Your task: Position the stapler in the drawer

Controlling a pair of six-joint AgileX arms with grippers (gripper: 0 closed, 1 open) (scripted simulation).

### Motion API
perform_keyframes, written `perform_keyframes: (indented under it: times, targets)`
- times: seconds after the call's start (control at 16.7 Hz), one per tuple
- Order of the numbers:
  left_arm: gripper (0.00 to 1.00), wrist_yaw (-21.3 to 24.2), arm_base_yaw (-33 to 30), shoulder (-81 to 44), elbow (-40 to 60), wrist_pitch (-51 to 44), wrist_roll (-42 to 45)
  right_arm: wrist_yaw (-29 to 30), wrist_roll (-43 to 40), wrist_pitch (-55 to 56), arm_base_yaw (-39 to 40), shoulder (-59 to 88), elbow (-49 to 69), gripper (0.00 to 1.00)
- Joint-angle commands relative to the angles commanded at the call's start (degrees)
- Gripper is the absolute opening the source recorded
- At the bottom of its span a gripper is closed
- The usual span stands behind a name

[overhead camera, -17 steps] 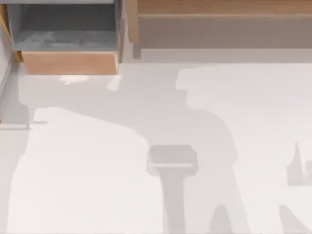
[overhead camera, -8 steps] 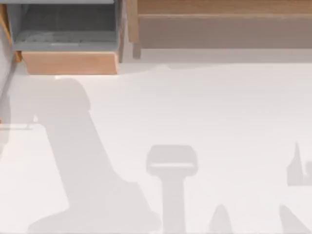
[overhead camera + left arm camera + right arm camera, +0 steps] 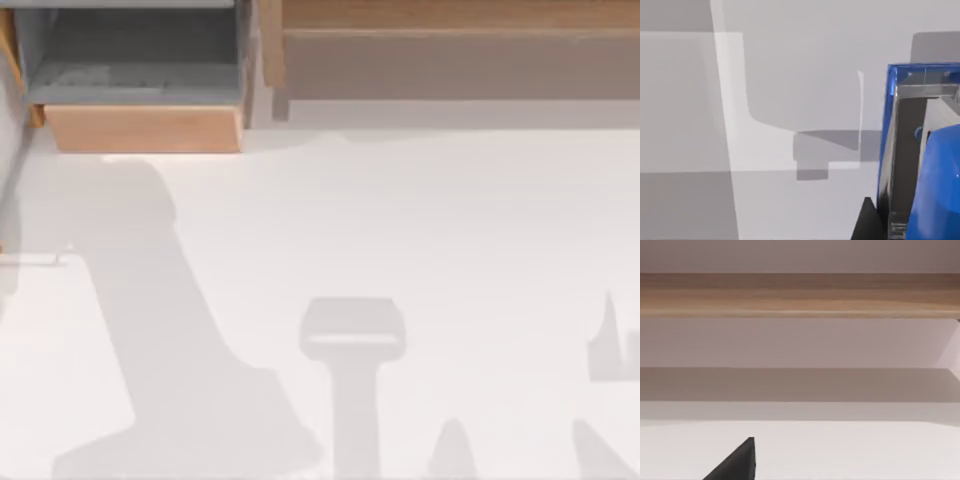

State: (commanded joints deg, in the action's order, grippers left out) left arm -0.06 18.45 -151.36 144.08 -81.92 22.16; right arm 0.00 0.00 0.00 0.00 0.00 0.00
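The drawer [image 3: 145,128] sat open at the worktop's [image 3: 420,230] far left. The left wrist view showed the stapler [image 3: 920,160] close up. Grip state: cannot tell.

A plain white worktop [image 3: 450,230] carries the scene, crossed by soft grey shadows. At its far left edge stands the drawer [image 3: 145,128], pulled open, its light-wood front panel facing the worktop and its grey inside showing. Just beside it on the right, a longer wooden ledge [image 3: 450,40] runs along the far edge.
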Motion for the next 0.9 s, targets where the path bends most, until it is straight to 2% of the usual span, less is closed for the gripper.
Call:
perform_keyframes:
  times: [0.6, 0.9]
  targets:
    - [0.00, 0.1, 0.3, 0.6, -2.7, 2.2, 0.0, 0.0, 0.0, 0.0, 0.0, 0.0, 0.0, 1.00]
    - [0.38, 0.1, 0.3, 0.6, -2.7, 2.2, 0.0, 0.0, 0.0, 0.0, 0.0, 0.0, 0.0, 1.00]
